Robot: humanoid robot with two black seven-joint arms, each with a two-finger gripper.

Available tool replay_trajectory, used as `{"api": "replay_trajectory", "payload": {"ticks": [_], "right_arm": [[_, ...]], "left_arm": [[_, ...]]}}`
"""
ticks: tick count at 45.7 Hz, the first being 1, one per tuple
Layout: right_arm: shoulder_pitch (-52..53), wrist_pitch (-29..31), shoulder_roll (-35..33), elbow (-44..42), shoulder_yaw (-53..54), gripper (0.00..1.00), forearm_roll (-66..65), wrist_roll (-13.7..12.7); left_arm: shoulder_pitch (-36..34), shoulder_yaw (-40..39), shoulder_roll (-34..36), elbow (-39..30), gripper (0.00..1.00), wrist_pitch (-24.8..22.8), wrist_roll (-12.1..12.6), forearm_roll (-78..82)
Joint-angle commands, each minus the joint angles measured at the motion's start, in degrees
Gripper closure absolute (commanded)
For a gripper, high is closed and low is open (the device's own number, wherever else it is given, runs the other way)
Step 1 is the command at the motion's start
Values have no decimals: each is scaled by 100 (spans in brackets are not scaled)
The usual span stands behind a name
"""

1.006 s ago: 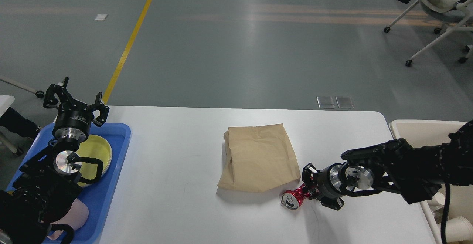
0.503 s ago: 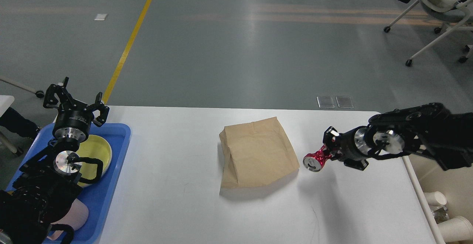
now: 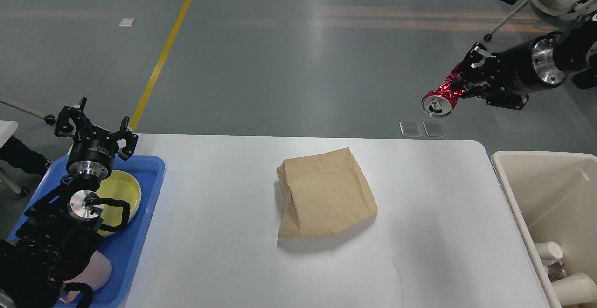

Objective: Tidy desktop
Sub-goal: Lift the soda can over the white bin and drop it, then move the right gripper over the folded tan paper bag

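Right gripper (image 3: 459,86) pinched on a crushed red metal drink can (image 3: 440,98), held high, well above and beyond the far right corner of the large white rounded-corner desktop (image 3: 224,233). Can's long axis running from the fingers down and to the left, open end toward the camera. Cream rectangular plastic bin (image 3: 522,200) just beside the desktop's right edge, below the can and nearer the robot; white paper cups (image 3: 571,284) visible in its near end. Judged: can bound for that bin, so coming move a pull back and down to the right, then release over the opening; right arm clearly the nearer one. Risk judged: release too far left puts the can back on the desktop. Left gripper (image 3: 95,128) spread wide and empty, raised over the far end of a blue plastic tray (image 3: 149,177) at the desktop's left edge; round pale-yellow dish (image 3: 123,193) lying in the tray. Flat folded brown paper bag (image 3: 324,193) lying near the desktop's middle, well apart from both grippers, not yet cleared.
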Motion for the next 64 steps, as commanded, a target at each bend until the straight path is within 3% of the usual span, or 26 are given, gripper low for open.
{"api": "replay_trajectory", "payload": {"ticks": [1, 16, 22, 24, 27, 28, 37, 48, 56, 64], "right_arm": [[-453, -412, -60, -444, -178, 100, -320, -10], [-3185, -1774, -69, -2219, -223, 100, -391, -10], [-4179, -1951, 1, -3107, -222, 99, -417, -1], [-4460, -1960, 71, -3458, -222, 70, -417, -1], [-4891, -1995, 265, -4020, -214, 2, -426, 25], [-5023, -2004, 335, -4179, -214, 0, -417, 25], [-5517, -1995, 538, -4392, -214, 0, -435, 25], [-5052, -1916, 819, -4076, -240, 0, -733, 25], [-3190, -1898, 942, -2372, -828, 0, -1620, 34], [-1098, -1644, 1723, -623, -1444, 0, -1867, 61]], "left_arm": [[0, -1, 0, -3, 4, 0, 0, 0], [0, -1, 0, -3, 4, 0, 0, 0], [0, -1, 0, 6, 4, 0, 0, 0], [0, -1, 0, -3, 4, 0, 0, 0], [0, -1, 0, -2, 4, 0, 0, 0], [0, -1, 0, 6, 4, 0, 0, 0], [0, -1, 0, -3, 4, 0, 0, 0], [0, -1, 0, -3, 4, 0, 0, 0], [0, -1, 0, -3, 4, 0, 0, 0], [0, -1, 0, -3, 4, 0, 0, 0]]}}
